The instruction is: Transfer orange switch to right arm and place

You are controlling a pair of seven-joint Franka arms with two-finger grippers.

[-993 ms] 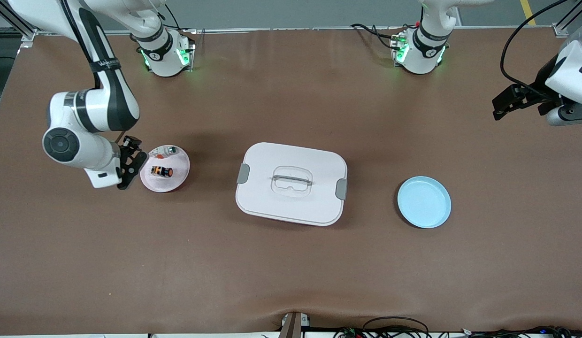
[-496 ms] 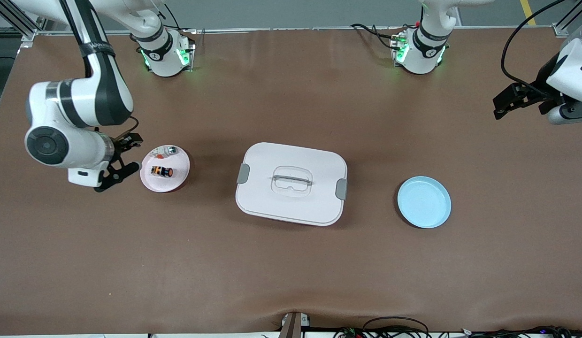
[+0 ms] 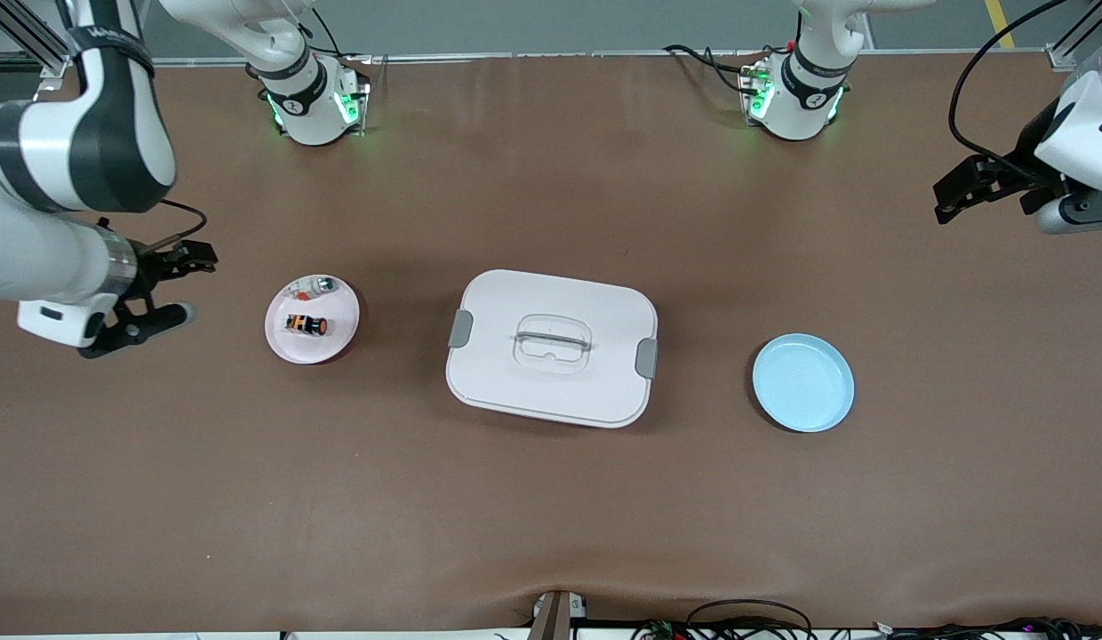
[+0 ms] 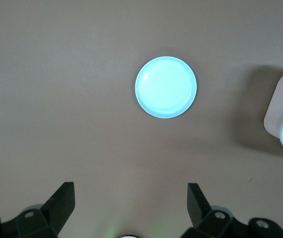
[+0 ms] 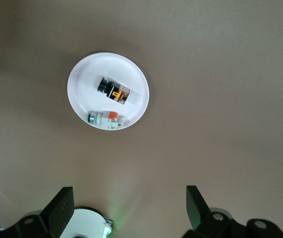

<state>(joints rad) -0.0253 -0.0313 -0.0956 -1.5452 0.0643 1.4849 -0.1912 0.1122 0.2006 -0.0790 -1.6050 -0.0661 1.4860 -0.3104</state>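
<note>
Brown tabletop (image 3: pixel 551 516) carries a white box (image 3: pixel 551 347), a blue plate (image 3: pixel 802 383) and a pink plate (image 3: pixel 312 318) holding the switch (image 3: pixel 306 324). Right pincer (image 3: pixel 164 288) gapes empty beside that plate; left pincer (image 3: pixel 969 188) waits, spread wide.

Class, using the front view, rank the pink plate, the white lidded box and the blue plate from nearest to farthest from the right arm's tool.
1. Pink plate, beside the right tool, holding the orange switch.
2. White lidded box, mid-table.
3. Blue plate, toward the left arm's end.
</note>
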